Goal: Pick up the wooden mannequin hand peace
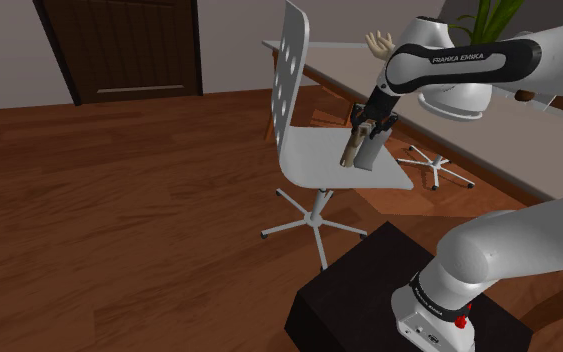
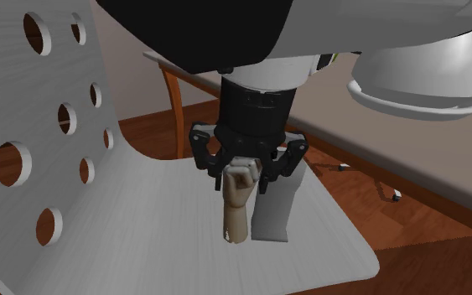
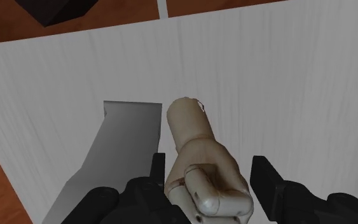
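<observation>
1. Nearest in the shoulder view: the black box stand [image 1: 369, 290] with the white arm's base on it. The white Franka arm [image 1: 469, 65] reaches from there up and to that view's left.
2. The all-black two-finger gripper [image 1: 366, 128] points down over a chair seat. Its fingers [image 3: 158, 172] are narrowed about halfway and clasp the fist of a tan, jointed, wood-toned mannequin hand [image 3: 199, 159], one on each side.
3. The mannequin hand hangs nearly upright in the grip, with its fist at the top between the fingers and its round wrist stub at the bottom [image 2: 236, 205]. It is over the middle of the seat.
4. The stub's end is at the seat or barely above it; I cannot settle which, and a solid grey object is just beside it.
5. The seat belongs to a white moulded swivel chair [image 1: 319, 160] with round holes in its backrest [image 2: 12, 163] and a white star base [image 1: 314, 228].
6. Under the chair is a brown wood-plank floor [image 1: 119, 200].
7. Beyond the chair stands a long pale table [image 1: 339, 55], with a second tan hand-shaped figure [image 1: 377, 42] on top and green leaves [image 1: 489, 15] behind it.
8. Farthest off, at the shoulder view's upper left, is a dark brown door [image 1: 129, 45].
</observation>
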Tool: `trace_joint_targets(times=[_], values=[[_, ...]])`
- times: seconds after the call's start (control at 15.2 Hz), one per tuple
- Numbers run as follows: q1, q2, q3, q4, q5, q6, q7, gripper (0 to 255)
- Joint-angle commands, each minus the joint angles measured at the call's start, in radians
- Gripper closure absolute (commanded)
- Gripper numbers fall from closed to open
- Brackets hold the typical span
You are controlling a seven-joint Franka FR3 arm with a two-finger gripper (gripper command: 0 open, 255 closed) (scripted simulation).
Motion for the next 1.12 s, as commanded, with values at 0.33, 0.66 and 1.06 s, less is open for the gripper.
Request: trace_joint_targets(times=[0.33,0.66,1.06], values=[[0.000,-0.011,0.001,0.072,0.000,-0.084,0.000,255],[0.000,-0.015,0.002,0.136,0.001,-0.152,0.001,255],[0.001,-0.013,0.003,0.193,0.001,-0.208,0.001,255]])
